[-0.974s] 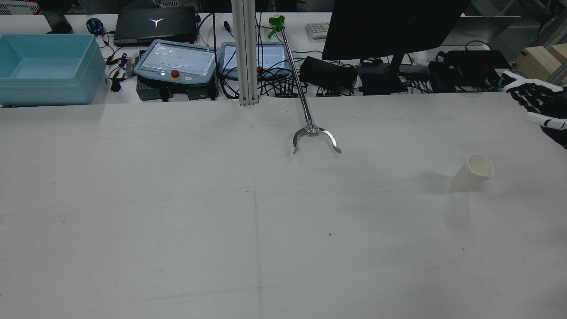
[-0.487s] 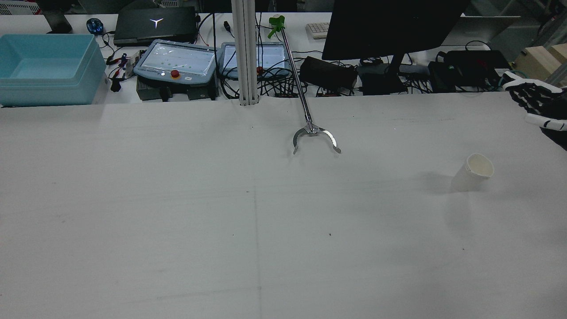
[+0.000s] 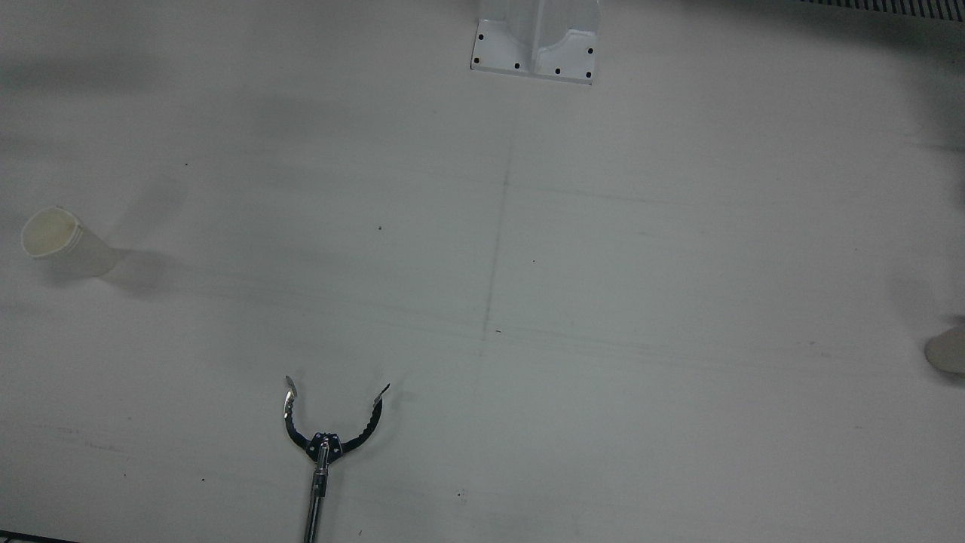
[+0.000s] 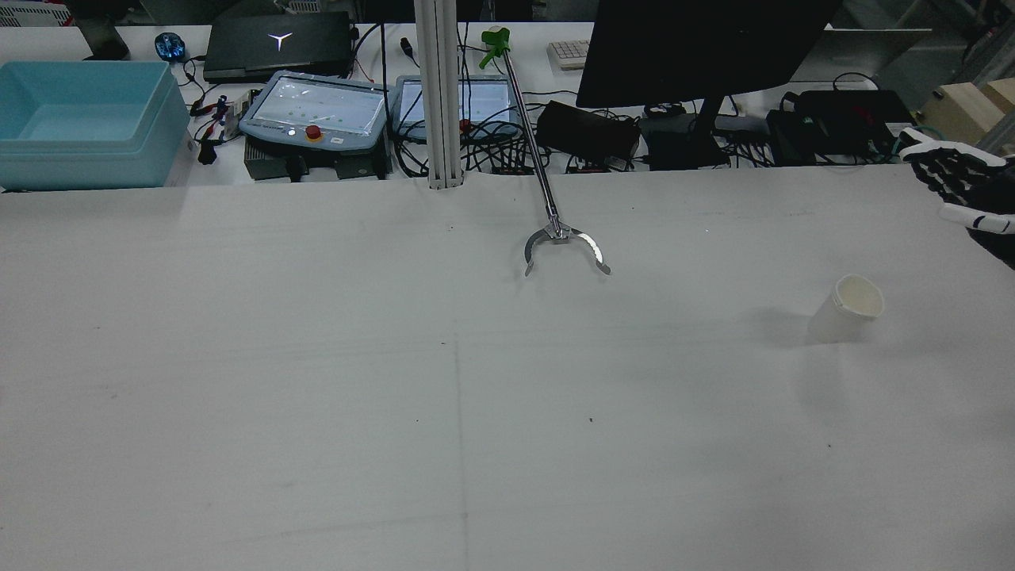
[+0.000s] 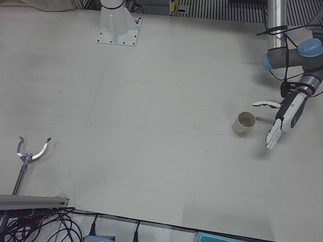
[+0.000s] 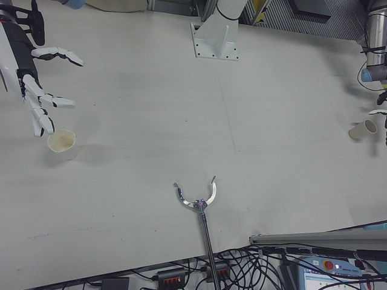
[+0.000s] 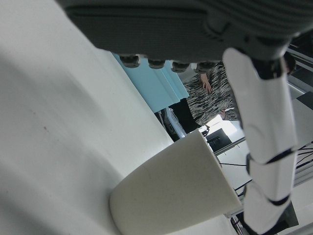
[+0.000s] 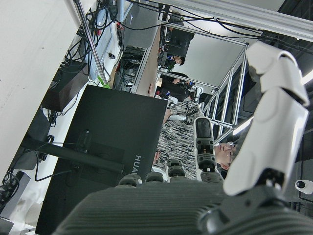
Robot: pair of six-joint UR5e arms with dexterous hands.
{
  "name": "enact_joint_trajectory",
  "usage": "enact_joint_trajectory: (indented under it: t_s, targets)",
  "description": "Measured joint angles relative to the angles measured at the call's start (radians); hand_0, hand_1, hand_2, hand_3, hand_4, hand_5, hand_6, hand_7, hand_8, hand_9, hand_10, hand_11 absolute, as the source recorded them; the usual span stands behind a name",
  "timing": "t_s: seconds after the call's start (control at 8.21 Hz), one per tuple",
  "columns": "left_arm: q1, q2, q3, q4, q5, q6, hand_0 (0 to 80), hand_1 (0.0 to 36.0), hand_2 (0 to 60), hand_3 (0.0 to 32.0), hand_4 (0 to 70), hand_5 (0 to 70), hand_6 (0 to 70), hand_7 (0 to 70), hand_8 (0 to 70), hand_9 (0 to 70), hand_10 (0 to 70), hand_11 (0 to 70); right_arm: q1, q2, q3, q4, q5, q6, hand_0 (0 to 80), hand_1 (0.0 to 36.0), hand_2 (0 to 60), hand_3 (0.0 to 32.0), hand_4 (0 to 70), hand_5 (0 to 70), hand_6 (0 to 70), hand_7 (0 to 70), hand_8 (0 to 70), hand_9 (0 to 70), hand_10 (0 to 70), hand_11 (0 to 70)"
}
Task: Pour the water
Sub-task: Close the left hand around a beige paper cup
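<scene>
front view: right paper cup (image 3: 64, 243) is standing near the view's left edge on the white bench (image 3: 641, 226); left paper cup (image 3: 948, 352) is showing only as a sliver at the right edge. Reacher tool (image 3: 326, 437) is lying at the bottom with its claw spread. No robot hand is showing here.
rear view: right robot hand (image 4: 963, 189) is hovering at the right edge, fingers spread wide, holding nothing, well apart from the right paper cup (image 4: 847, 308) standing upright in front of it. Reacher tool (image 4: 555, 230) is lying mid-bench, handle toward the cluttered far desk. Blue bin (image 4: 83, 123), two teach pendants (image 4: 317, 115) and a monitor (image 4: 706, 47) are sitting behind.
left-front view: left robot hand (image 5: 282, 121) is hanging just beside the left paper cup (image 5: 244, 122), fingers splayed wide, not touching it. Cup is sitting on the bench, looking tilted from this angle.
right-front view: right robot hand (image 6: 37, 84) is hovering well above and away from the right paper cup (image 6: 61, 142), fingers spread, holding nothing. Left paper cup (image 6: 363, 129) is standing far off at the right edge.
left hand view: left paper cup (image 7: 176, 191) is filling the lower frame, very close to the palm; one finger (image 7: 261, 147) is extending past it, not closing on it. Contact: cannot tell.
right hand view: camera is looking past the palm at the monitor (image 8: 98, 147) and a person in a patterned top (image 8: 178, 142); no cup is showing.
</scene>
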Motion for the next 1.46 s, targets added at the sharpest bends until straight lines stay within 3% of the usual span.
enact_joint_trajectory:
  t_s: [1.46]
  targets:
    - [0.118,-0.019,-0.007,0.036,-0.056,0.055,50.5,19.4,15.5,4.4,6.2,0.0,0.5,2.8,0.0,0.0,0.0,0.0,0.001,-0.001,0.004,0.001,-0.004,0.003,46.9,17.6,24.2,0.0,4.9,28.5,3.1,4.4,0.0,0.0,0.0,0.0]
